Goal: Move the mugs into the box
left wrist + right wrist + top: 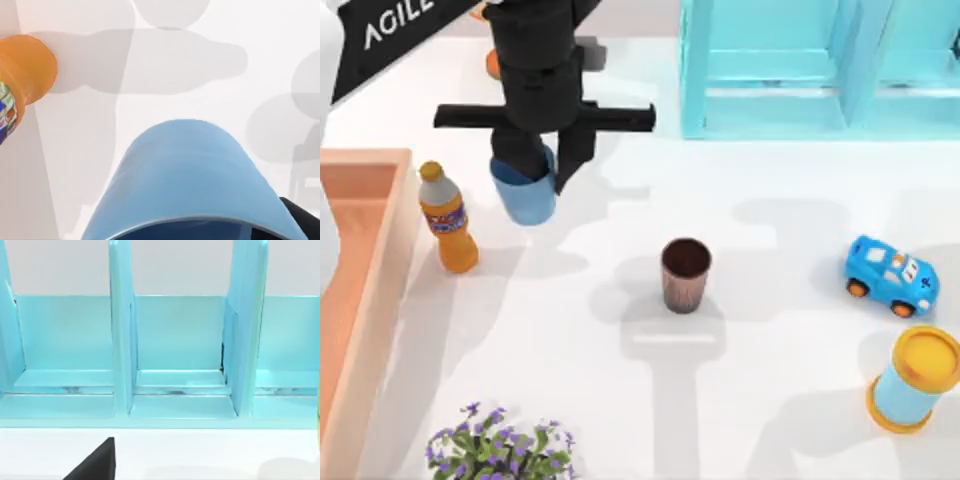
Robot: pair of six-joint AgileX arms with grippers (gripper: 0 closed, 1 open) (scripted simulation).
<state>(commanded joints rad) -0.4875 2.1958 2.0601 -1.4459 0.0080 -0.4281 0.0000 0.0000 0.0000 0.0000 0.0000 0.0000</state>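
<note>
My left gripper [538,172] is shut on the rim of the light blue mug [525,200], which hangs tilted at the back left of the table, just right of an orange bottle. In the left wrist view the blue mug [185,175] sits close under the camera. The dark brown ribbed mug [685,275] stands upright and alone in the middle of the table. The peach-orange box [375,230] lies along the left edge, left of the bottle. My right arm is parked facing the shelf; a black part of its gripper [95,462] shows in the right wrist view.
The orange bottle [448,220] stands between the box and the blue mug. A light blue shelf unit [800,70] fills the back right. A blue toy car [892,275] and a blue cylinder with a yellow lid [917,380] sit at the right. Purple flowers [500,445] are at the front left.
</note>
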